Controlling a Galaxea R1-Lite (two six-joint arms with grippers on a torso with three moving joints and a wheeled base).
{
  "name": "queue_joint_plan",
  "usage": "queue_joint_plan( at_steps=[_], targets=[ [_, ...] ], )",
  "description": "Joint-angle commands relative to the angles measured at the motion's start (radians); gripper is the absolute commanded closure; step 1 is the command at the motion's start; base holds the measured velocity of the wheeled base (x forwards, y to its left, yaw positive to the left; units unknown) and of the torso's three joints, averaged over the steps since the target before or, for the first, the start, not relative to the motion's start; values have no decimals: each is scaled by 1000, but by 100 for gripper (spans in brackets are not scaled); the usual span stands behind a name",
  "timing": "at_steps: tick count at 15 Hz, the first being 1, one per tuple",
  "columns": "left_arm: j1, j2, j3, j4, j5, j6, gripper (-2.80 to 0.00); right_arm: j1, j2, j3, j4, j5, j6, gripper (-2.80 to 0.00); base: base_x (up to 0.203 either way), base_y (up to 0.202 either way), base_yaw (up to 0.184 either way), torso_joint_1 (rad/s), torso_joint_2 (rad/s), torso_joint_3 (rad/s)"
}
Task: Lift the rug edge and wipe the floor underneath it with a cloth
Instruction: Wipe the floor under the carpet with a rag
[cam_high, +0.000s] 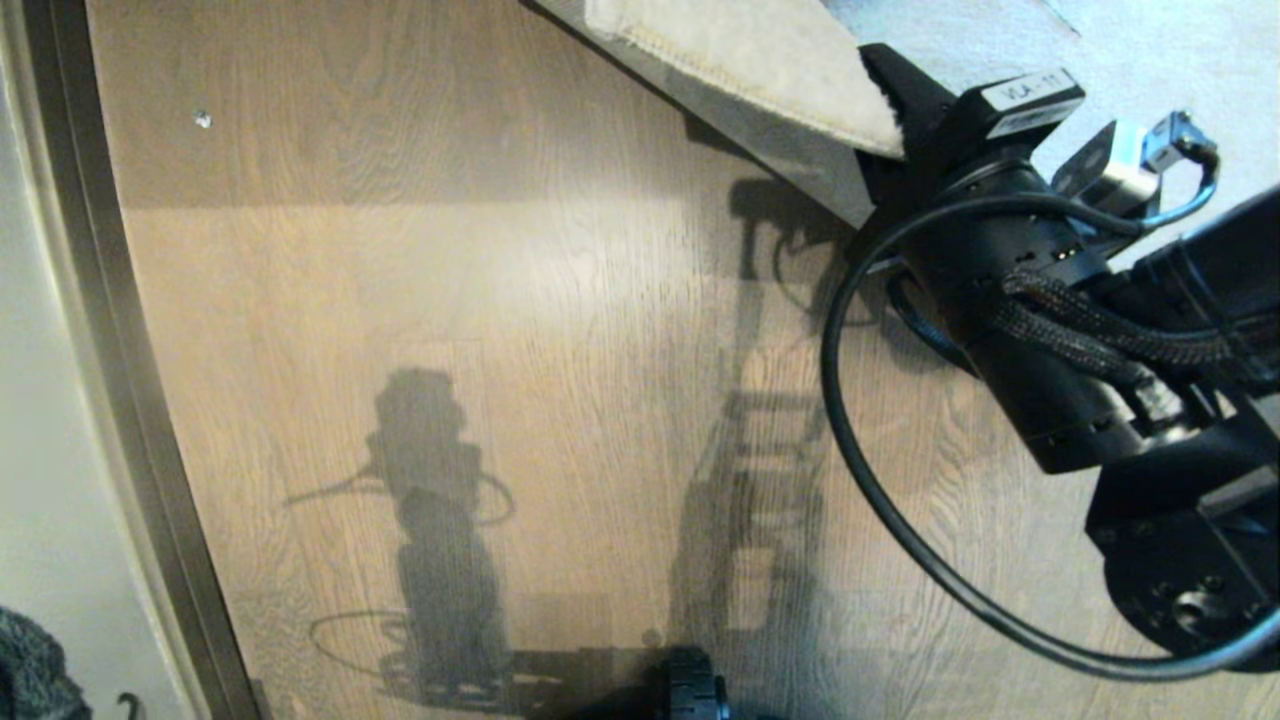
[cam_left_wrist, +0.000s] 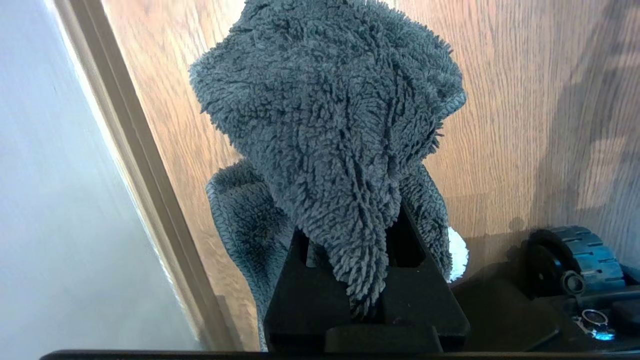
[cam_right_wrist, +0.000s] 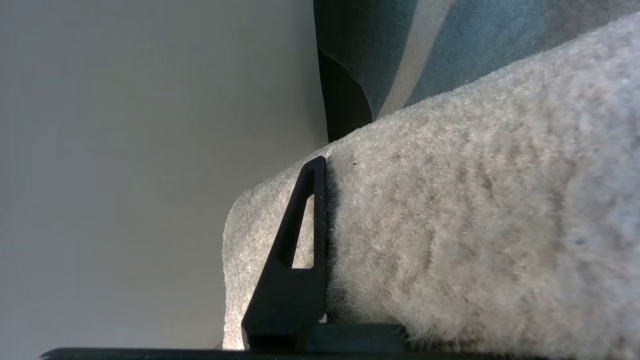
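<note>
Along the robot's left side runs a dark metal strip (cam_high: 120, 400) with a pale wall (cam_high: 40, 420) beyond it, hemming in the floor (cam_high: 520, 300) there. A tiny white speck (cam_high: 202, 120) lies on the planks near that strip. A black wheel (cam_high: 692, 690) of the base pokes in at the near edge, and arm shadows fall across the wood. The right pincer (cam_high: 895, 105) is pinching the rug edge (cam_high: 760, 60), holding it raised with the cream underside and stitched hem showing; a band of shadowed floor lies open beneath it. A loose black cable (cam_high: 870, 480) loops off that arm over the planks. The left pincer (cam_left_wrist: 357, 280), held up by the strip, is pressed together on the cloth (cam_left_wrist: 330, 125), which bunches above the floor. Between rug and strip the planks offer a broad stretch.
</note>
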Motion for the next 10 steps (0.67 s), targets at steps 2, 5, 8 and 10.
queue_joint_plan(
  at_steps=[2, 5, 8, 10],
  targets=[
    [-2, 253, -81, -61, -48, 44, 0, 0, -2, -2, -44, -2, 4, 0, 0, 0, 0, 0, 0, 0],
    [-14, 460, -99, -247, -110, 77, 0, -8, -9, -2, -44, -2, 4, 0, 0, 0, 0, 0, 0, 0],
    [-122, 630, -107, -411, -125, 88, 0, -8, -9, -4, -44, -2, 4, 0, 0, 0, 0, 0, 0, 0],
    [-231, 728, -119, -507, -105, 89, 0, -8, -11, -4, -44, -2, 2, 0, 0, 0, 0, 0, 0, 0]
  ],
)
